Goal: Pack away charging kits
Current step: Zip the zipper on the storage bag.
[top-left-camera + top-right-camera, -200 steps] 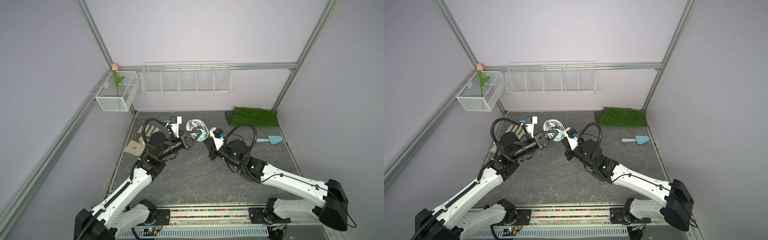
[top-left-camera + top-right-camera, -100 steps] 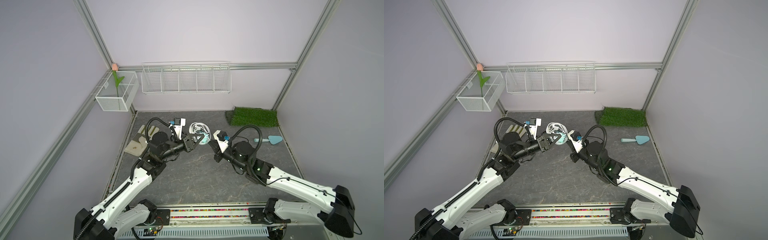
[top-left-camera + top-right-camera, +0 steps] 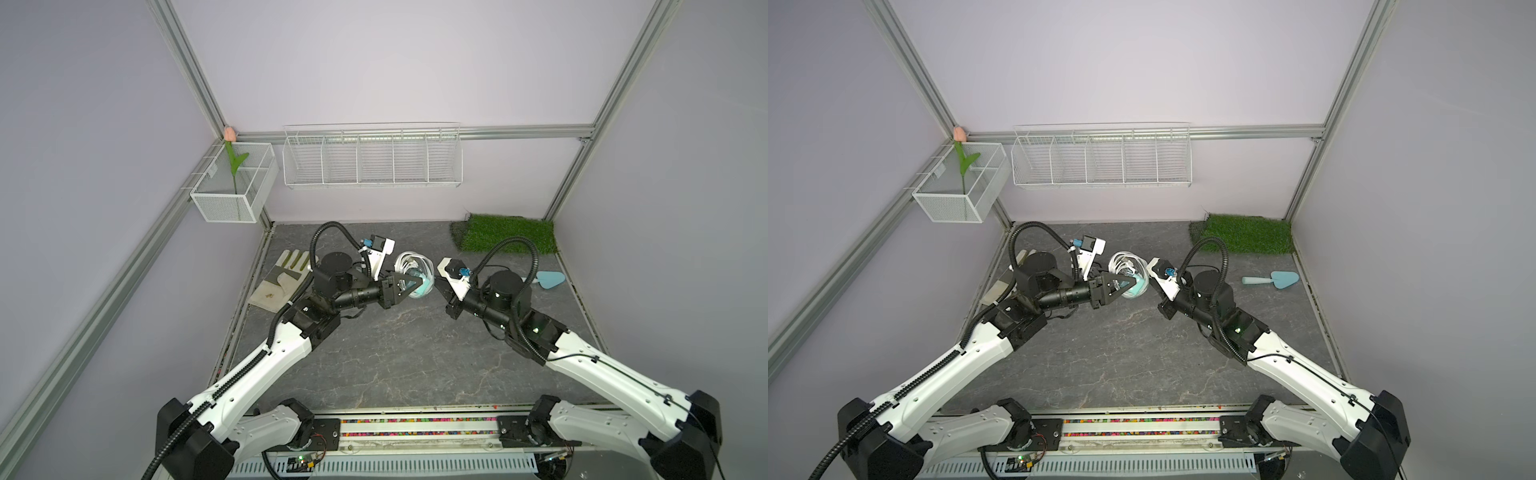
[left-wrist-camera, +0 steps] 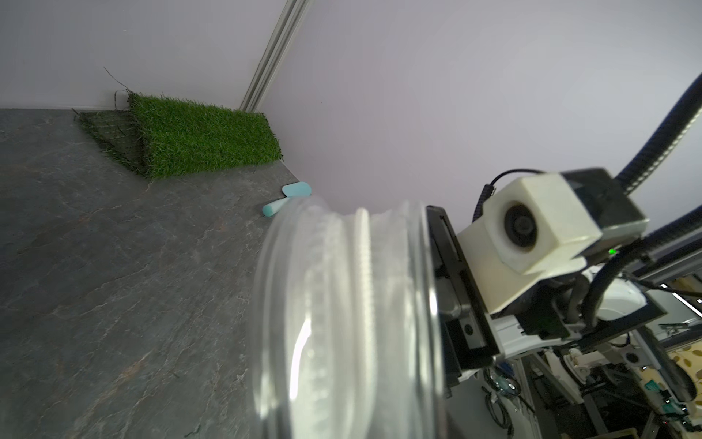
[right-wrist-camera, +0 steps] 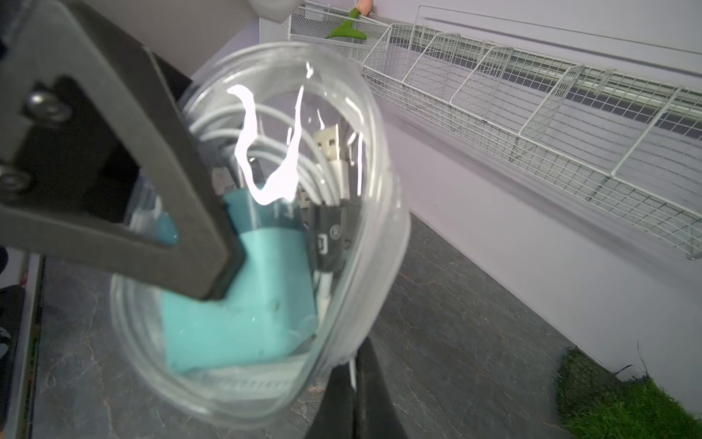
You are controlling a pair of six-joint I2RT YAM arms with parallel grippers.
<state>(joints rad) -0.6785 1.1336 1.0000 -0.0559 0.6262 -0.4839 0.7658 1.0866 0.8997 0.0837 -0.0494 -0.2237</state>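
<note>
Since a sec ago both grippers have slid toward the grass mat [image 3: 507, 239], and the clear oval case [image 3: 415, 266] has come along with them. L gripper [image 3: 417, 286] is clamped on the case, holding it tilted off the tabletop [image 3: 395, 353], well apart from the mat on the mat's L-arm side. Inside the case sit a teal plug adapter [image 5: 243, 315] and a coiled white cable [image 5: 228, 133]. R gripper [image 5: 355, 395] is closed tight w/ its tip at the case's rim, between case and mat (whether it pinches anything can't be told). Light-blue trowel [image 3: 548, 280] lies near the mat.
</note>
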